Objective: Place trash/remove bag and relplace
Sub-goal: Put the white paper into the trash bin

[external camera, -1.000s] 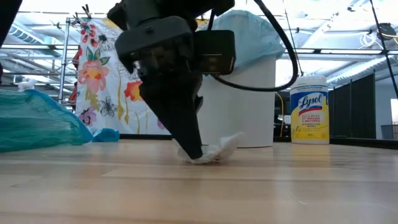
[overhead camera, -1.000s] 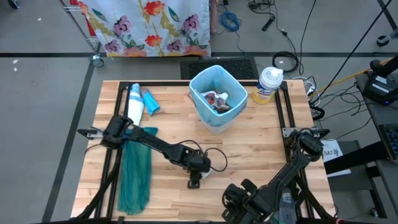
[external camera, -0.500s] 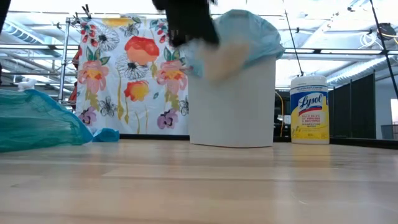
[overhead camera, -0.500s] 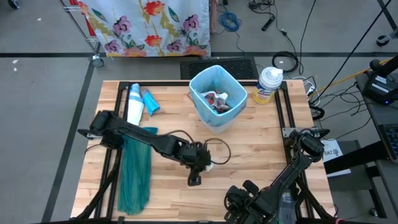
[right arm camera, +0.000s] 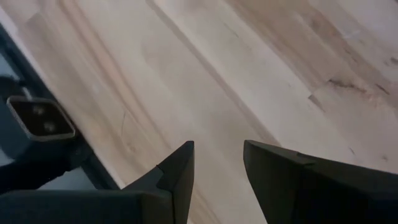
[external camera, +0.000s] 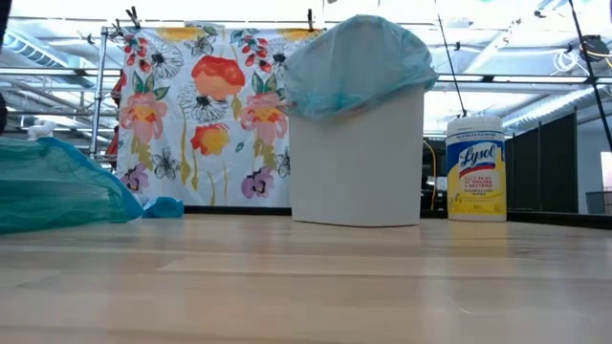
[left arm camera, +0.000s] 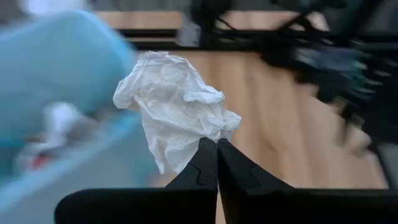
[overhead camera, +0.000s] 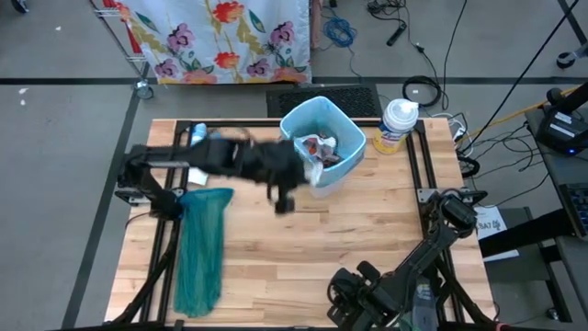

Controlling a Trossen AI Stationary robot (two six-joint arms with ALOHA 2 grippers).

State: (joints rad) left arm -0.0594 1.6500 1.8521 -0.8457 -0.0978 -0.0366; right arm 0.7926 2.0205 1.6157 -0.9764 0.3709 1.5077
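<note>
The white bin (overhead camera: 321, 138) stands at the table's far middle, lined with the pale blue bag (external camera: 354, 62), whose rim folds over the bin's top. Trash (overhead camera: 322, 149) of mixed scraps lies inside. My left gripper (overhead camera: 296, 176) hovers high beside the bin's near left side, shut on a crumpled white paper (left arm camera: 174, 115). It is above the low view's frame. My right gripper (right arm camera: 217, 158) stands open over bare wood at the near right. My left gripper pinches the crumpled white paper by its lower edge (left arm camera: 200, 138) between its two fingertips (left arm camera: 208, 163). The wad stands out beyond the tips, lifted clear of the table, next to the bin's blue rim.
A darker teal bag (overhead camera: 202, 248) lies along the table's left side. A Lysol wipes canister (overhead camera: 397, 124) stands right of the bin. A blue and white roll (overhead camera: 195, 134) lies at the far left. A flowered cloth (external camera: 191, 115) hangs behind the table.
My left gripper has shut on the white paper lying on the table's middle, taken it up clear of the wood, and swung fast upward and toward the far edge, up to the bin. Its fingers have tipped from steeply down to nearer level.
</note>
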